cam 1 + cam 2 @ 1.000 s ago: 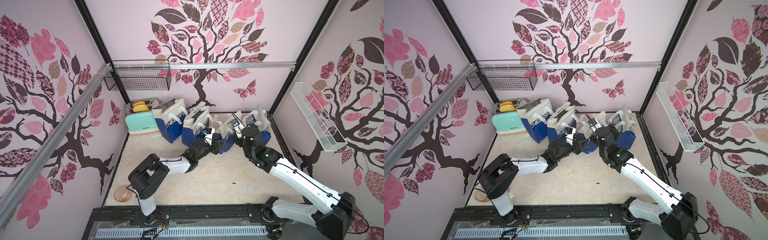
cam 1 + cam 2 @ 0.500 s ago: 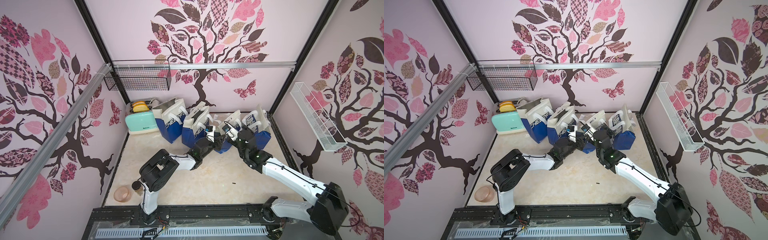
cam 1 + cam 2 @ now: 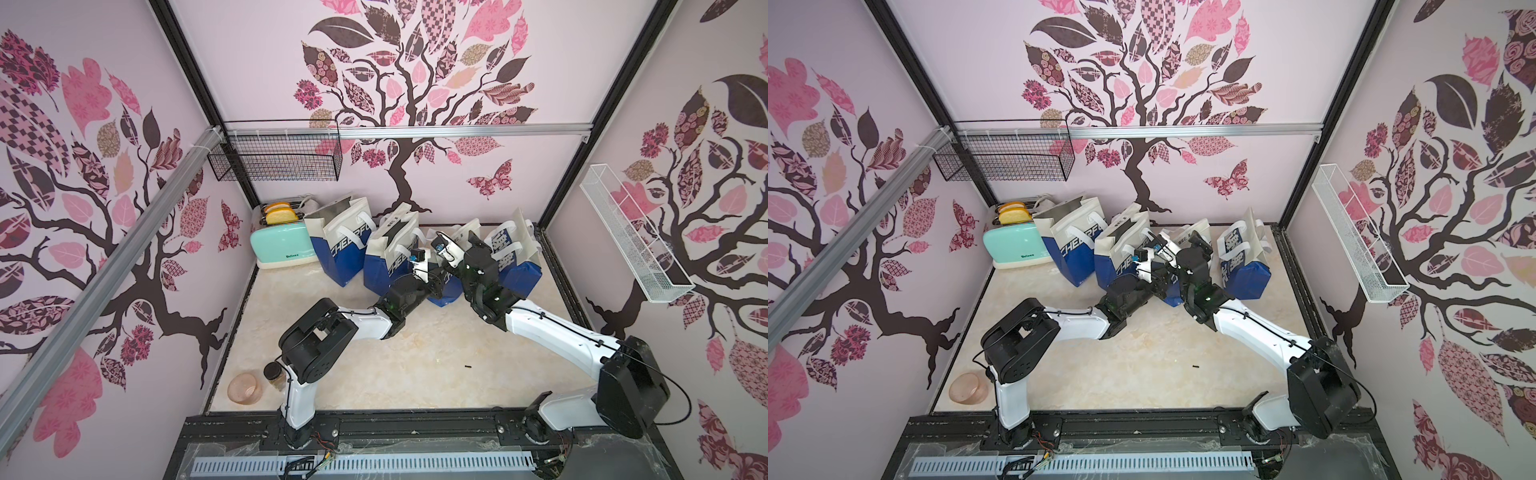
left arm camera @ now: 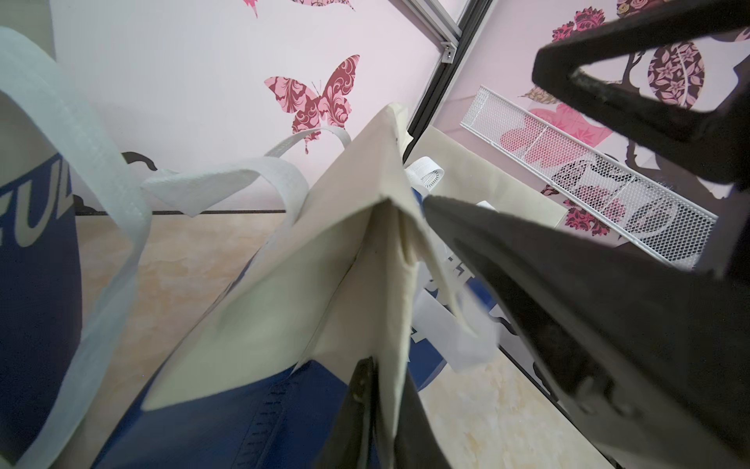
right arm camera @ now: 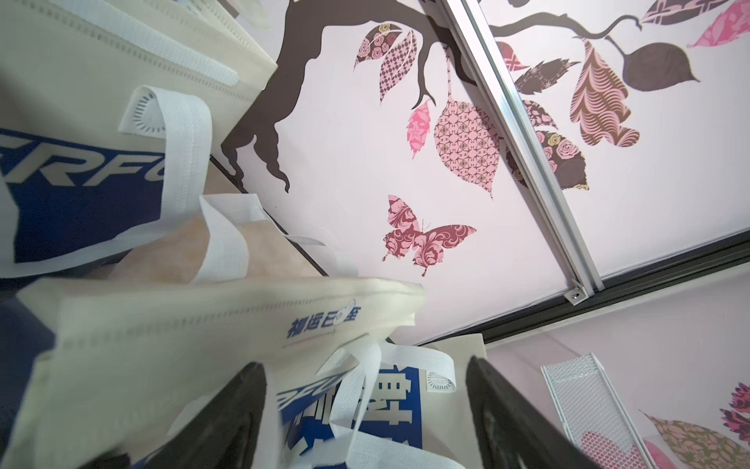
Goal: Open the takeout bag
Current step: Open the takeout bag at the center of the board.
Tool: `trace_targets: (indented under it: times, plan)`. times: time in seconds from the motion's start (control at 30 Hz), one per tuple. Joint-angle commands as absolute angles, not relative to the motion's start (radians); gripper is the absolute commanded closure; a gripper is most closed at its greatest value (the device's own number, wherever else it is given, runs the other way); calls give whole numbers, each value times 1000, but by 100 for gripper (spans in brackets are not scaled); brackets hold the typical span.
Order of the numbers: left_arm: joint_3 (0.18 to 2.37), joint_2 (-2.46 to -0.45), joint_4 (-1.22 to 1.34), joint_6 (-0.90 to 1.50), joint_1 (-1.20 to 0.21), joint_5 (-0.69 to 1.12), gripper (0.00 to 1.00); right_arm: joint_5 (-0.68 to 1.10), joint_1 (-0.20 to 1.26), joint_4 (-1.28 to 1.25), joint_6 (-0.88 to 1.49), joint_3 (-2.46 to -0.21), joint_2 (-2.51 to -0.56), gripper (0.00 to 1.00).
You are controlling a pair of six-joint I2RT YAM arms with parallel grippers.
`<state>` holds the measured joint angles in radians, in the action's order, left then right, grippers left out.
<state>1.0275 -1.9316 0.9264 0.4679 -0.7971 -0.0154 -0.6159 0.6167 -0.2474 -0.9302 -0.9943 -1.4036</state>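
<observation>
While the left gripper (image 4: 383,390) pinches a fold of the takeout bag (image 4: 284,308) and the right gripper (image 5: 365,363) gapes open, a one-sided pull could topple it.

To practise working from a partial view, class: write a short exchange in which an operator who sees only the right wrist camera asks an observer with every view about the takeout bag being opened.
Operator: Does the left gripper have the bag?
Observer: Yes. In the left wrist view the left gripper is shut on a cream side fold of the takeout bag.
Operator: Which bag in the row is it?
Observer: In both top views it is the third of four bags, counting from the toaster.
</observation>
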Motion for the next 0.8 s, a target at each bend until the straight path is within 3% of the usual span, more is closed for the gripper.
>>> trace_targets:
  times: [0.0,0.4,0.77]
  plan:
    - [1023,-1945,956,463,-800,-16,90,-600,614,-273,-936,-1025,-1411,21]
    - [1026,-1938,937,460,-799,-14,92,-565,679,-259,-965,-927,-1379,23]
    - [1002,-1920,928,452,-800,-10,94,-606,689,-356,-994,-977,-1433,28]
